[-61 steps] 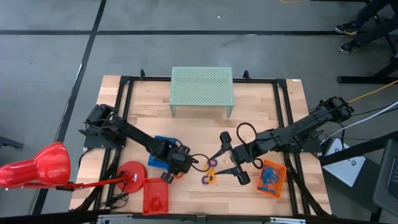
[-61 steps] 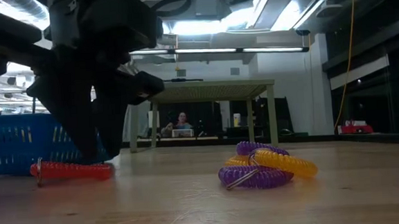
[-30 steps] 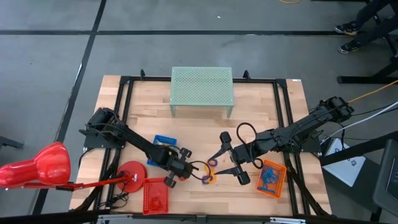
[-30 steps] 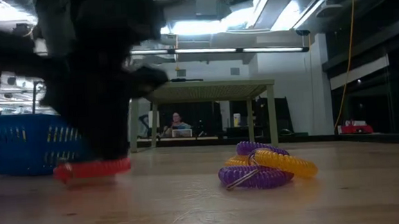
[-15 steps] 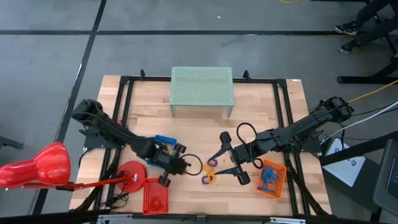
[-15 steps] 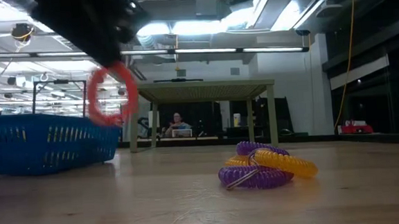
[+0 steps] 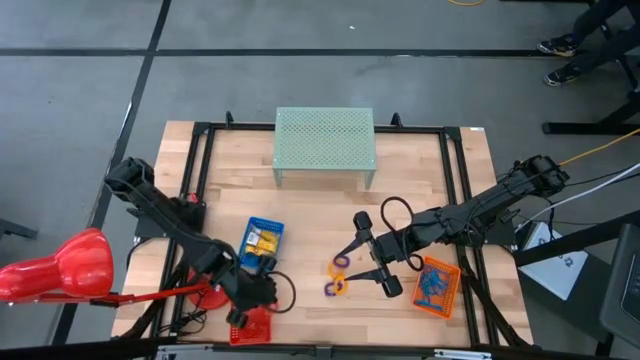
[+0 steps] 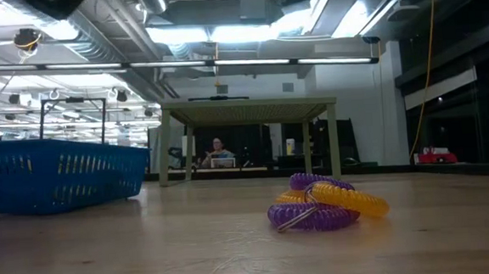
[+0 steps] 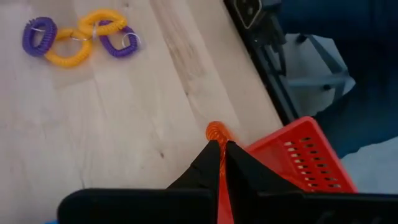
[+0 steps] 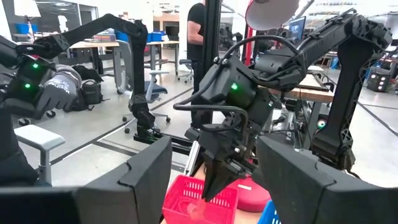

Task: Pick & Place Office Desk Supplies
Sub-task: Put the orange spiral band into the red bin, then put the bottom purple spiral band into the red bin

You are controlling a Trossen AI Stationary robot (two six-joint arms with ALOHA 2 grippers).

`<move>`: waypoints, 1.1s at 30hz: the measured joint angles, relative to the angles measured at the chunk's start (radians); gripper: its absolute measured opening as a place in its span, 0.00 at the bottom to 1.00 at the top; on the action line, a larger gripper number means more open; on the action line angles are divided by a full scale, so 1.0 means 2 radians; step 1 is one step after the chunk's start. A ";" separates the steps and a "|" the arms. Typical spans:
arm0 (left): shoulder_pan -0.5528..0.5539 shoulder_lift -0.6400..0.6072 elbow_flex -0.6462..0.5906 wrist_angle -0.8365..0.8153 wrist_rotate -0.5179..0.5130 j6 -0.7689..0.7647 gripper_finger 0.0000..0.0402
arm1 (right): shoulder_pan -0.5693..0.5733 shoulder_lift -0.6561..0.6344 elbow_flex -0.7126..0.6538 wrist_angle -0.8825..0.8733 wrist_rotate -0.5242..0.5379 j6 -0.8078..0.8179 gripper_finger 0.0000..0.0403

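Note:
My left gripper hangs above the table's near edge, at the right corner of the red mesh tray, shut on a red-orange coil loop. Two purple and two yellow coil loops lie tangled on the wood at mid-table, also visible in the low view. Just right of them my right gripper hovers open and level, with nothing between its fingers. The blue tray holds yellow-and-black clips. My left gripper pinches the coil loop between its two fingertips. A short arc of the loop sticks out past the tips. The fingers slant down toward the table's near edge. The loop is lifted clear of the wood, beside the red tray's corner.
An orange tray with blue wire-like items sits at the near right. A green mesh stand is at the far middle. A red desk lamp stands at the near left, its round base beside the red tray.
My left gripper has risen and swung from mid-table toward the near left, to the red tray, staying shut. The red-orange coil, which lay on the wood a second ago, has been lifted clear and carried along, out of the low view.

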 joint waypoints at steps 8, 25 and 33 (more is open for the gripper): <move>-0.034 0.008 0.000 -0.056 -0.002 -0.067 0.03 | 0.000 0.000 0.000 0.000 0.000 0.000 0.59; -0.066 0.058 0.000 -0.069 -0.013 -0.141 0.17 | 0.000 0.000 0.000 0.000 0.000 0.001 0.59; -0.061 0.057 0.000 -0.068 -0.020 -0.120 0.37 | 0.000 0.000 0.000 0.000 0.000 0.001 0.58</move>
